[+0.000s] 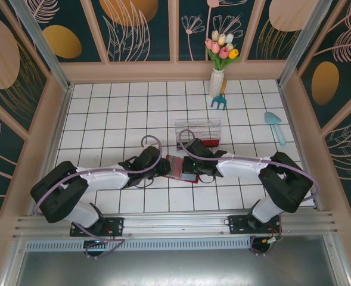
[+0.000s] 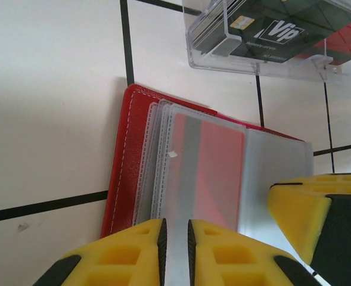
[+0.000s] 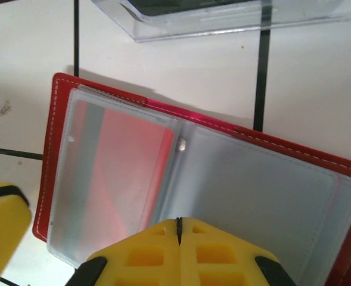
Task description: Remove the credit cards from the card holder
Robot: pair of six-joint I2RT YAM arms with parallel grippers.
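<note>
The card holder (image 1: pixel 176 168) lay open and flat on the table (image 1: pixel 121 113), near the front edge and between the two tools, which met over it from either side. Its red cover faced down and its clear sleeves (image 3: pixel 252 196) faced up. A clear box (image 1: pixel 198 128) stood just behind it, apart from it, with a dark card marked "Vip" (image 2: pixel 276 30) inside.

The left tool (image 2: pixel 176 250) sat at the holder's near edge with its fingers slightly spread, a narrow gap between the pads. A sleeve holding a red and grey card (image 2: pixel 214 161) ran into that gap, so the tool straddled the sleeve. I could not tell whether the pads touched the plastic. More sleeves fanned out to the left of it, over the red cover with its white stitching.

The right tool (image 3: pixel 179 250) had its fingers pressed together, no gap between them. It rested at the near edge of the sleeves, right at the middle fold of the holder. Whether any plastic was caught between the pads could not be seen. One finger (image 2: pixel 300 214) of it showed just beside the left tool, over the other sleeve page.
</note>
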